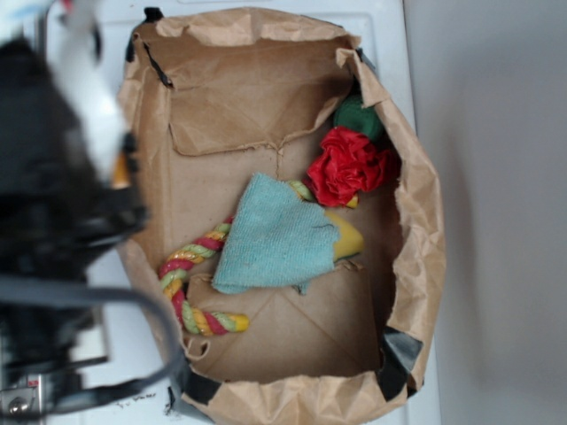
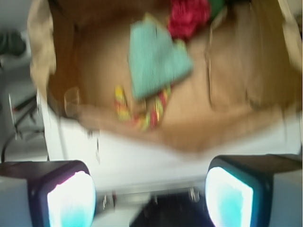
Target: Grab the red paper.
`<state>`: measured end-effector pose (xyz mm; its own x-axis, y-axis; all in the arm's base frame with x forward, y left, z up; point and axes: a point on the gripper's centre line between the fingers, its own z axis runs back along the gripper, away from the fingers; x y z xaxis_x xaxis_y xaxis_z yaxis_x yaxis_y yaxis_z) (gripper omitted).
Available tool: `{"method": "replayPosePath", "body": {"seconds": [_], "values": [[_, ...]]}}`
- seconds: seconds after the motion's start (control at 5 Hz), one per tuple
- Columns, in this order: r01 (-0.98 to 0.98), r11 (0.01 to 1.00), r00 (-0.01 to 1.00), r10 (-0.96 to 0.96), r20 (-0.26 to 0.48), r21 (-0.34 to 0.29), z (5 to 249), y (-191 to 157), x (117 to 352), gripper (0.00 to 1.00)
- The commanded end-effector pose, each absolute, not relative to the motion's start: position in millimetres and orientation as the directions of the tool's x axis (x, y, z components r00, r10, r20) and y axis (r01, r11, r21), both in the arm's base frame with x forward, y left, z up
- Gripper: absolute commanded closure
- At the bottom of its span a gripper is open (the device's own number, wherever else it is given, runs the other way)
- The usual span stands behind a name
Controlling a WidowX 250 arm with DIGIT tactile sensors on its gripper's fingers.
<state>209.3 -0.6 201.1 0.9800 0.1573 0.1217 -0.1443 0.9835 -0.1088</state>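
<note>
Approach to the crumpled bright-red paper rosette (image 1: 349, 166).
Exterior view: it lies in the brown paper bag (image 1: 416, 239), touching the dark green ball (image 1: 359, 115). Wrist view: claw (image 2: 150, 198) spread, empty, well apart. Probably light, crushable; pinch across ruffles.

A white surface (image 1: 390, 35) carries an open brown paper bag (image 1: 425, 257), cut low with its rim rolled down and dark tape at its corners. The bag covers most of the surface, leaving white showing along the far edge, the right side and the near left. Inside, lying on the bag's floor: a teal cloth (image 1: 275, 239) near the middle, over a red-yellow-green twisted rope (image 1: 190, 288); a red paper (image 1: 348, 166) far right, touching a dark green ball (image 1: 359, 115).
</note>
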Motion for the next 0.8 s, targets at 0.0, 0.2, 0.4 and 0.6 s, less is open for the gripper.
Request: {"method": "replayPosePath", "body": {"seconds": [0.0,0.2,0.4,0.6], "values": [[-0.147,0.969,0.953,0.192,0.233,-0.198,202.0,9.4,241.4,0.0],[-0.183,0.957,0.934,0.241,0.264,-0.224,193.2,17.3,250.1,0.0],[-0.203,0.952,0.924,0.263,0.278,-0.227,191.1,21.8,258.9,0.0],[-0.293,0.928,0.897,0.35,0.272,-0.229,185.4,29.2,267.9,0.0]]}}
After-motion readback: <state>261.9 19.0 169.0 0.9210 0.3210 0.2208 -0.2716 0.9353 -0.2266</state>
